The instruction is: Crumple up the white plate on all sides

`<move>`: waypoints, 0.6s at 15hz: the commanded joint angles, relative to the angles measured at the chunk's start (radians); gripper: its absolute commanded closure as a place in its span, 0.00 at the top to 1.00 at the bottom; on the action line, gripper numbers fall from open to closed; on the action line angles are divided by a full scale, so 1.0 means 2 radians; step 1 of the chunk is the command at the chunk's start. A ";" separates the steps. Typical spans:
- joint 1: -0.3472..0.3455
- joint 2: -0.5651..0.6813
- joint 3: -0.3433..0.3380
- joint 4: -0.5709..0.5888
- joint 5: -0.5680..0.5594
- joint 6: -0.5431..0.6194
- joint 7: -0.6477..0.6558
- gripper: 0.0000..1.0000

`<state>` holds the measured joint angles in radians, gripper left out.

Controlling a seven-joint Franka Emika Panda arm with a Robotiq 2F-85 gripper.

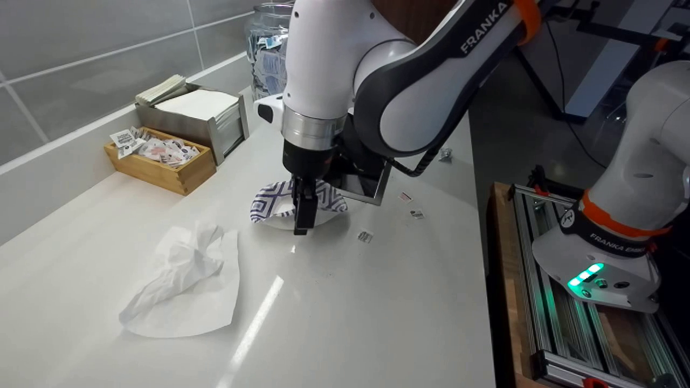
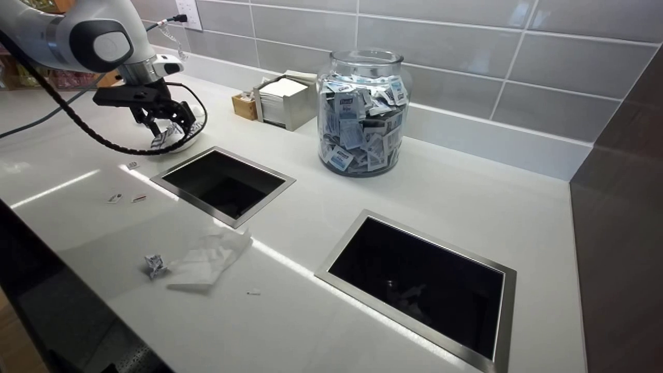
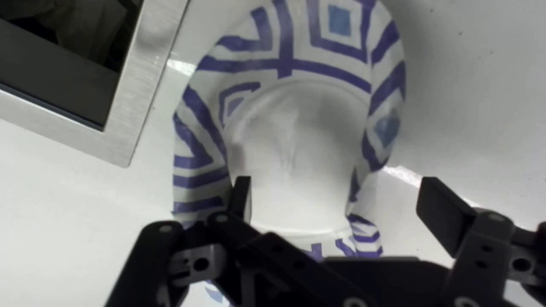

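Note:
The white paper plate has a purple and blue geometric rim. It lies on the counter in both exterior views, plate and plate, with its sides bent up. In the wrist view the plate has its left and right rims folded inward, and the right rim is creased. My gripper is open. Its left finger is over the inside of the plate near the left rim, and its right finger is outside the right rim. The gripper also shows in both exterior views, gripper and gripper. The plate's near part is hidden behind the gripper.
A metal-framed bin opening lies beside the plate, and a further opening is beyond. Crumpled white paper, a wooden packet box, a napkin holder, and a glass jar stand around. Small scraps lie nearby.

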<state>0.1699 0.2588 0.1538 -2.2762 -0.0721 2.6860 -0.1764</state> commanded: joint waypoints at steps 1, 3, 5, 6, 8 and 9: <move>-0.009 -0.019 0.016 -0.025 0.016 0.033 -0.008 1.00; -0.010 -0.025 0.021 -0.027 0.019 0.039 -0.008 1.00; -0.010 -0.034 0.027 -0.026 0.025 0.036 -0.010 1.00; -0.008 -0.043 0.028 -0.026 0.025 0.028 -0.006 1.00; -0.006 -0.059 0.028 -0.027 0.022 0.017 0.000 1.00; -0.004 -0.068 0.022 -0.029 0.012 0.011 0.009 1.00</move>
<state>0.1626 0.1992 0.2004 -2.2895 -0.0476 2.7419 -0.1772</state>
